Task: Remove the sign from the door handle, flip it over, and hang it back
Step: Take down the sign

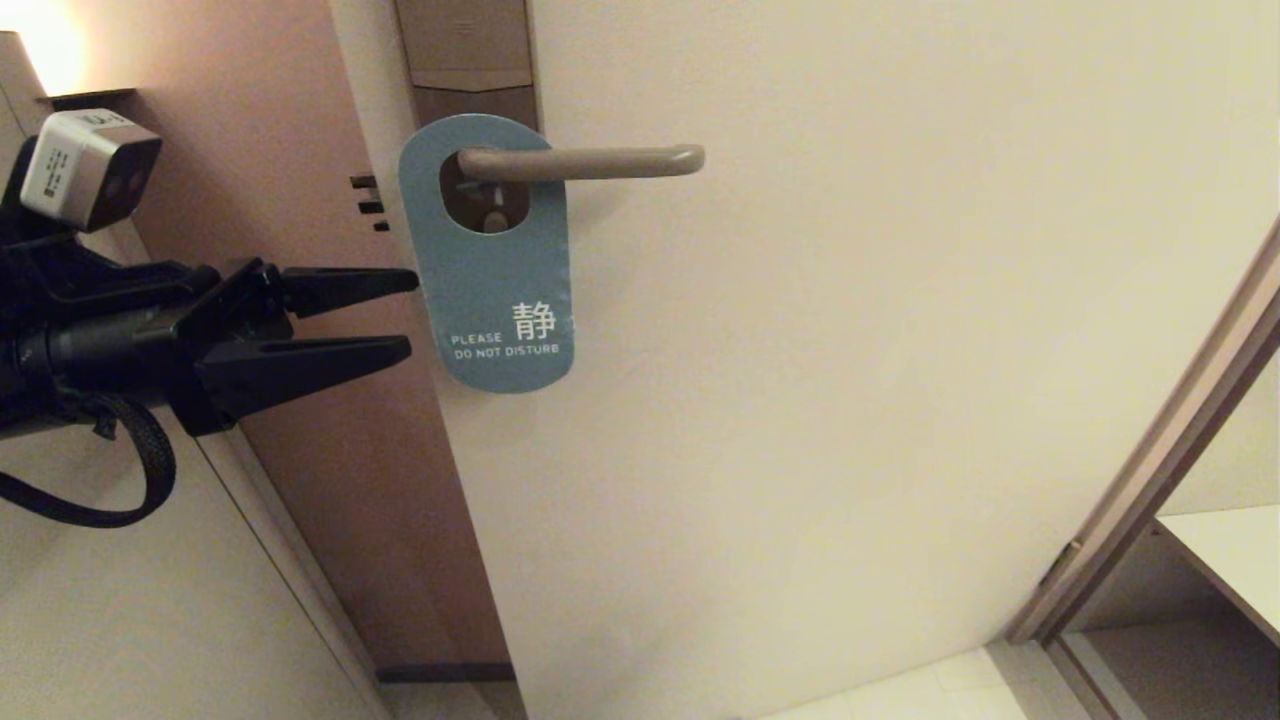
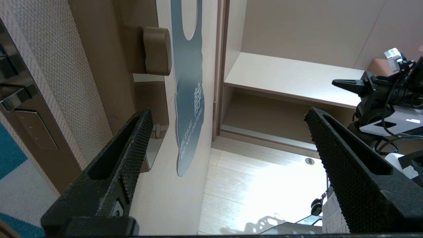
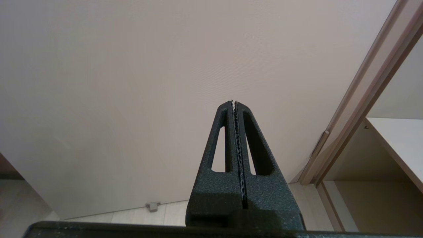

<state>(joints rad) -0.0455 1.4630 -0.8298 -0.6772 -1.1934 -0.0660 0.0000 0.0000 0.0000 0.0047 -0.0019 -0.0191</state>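
Hanging flat on the round-bar door handle [image 1: 590, 162], the rounded teal sign [image 1: 495, 290] faces the left claw [image 1: 412, 313], released.

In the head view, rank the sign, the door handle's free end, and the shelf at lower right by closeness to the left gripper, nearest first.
From the open left gripper, at the picture's left:
1. The sign, just off the fingertips, hanging on the handle, teal side out.
2. The free end of the door handle, up and to the right.
3. The shelf, far lower right past the door frame.
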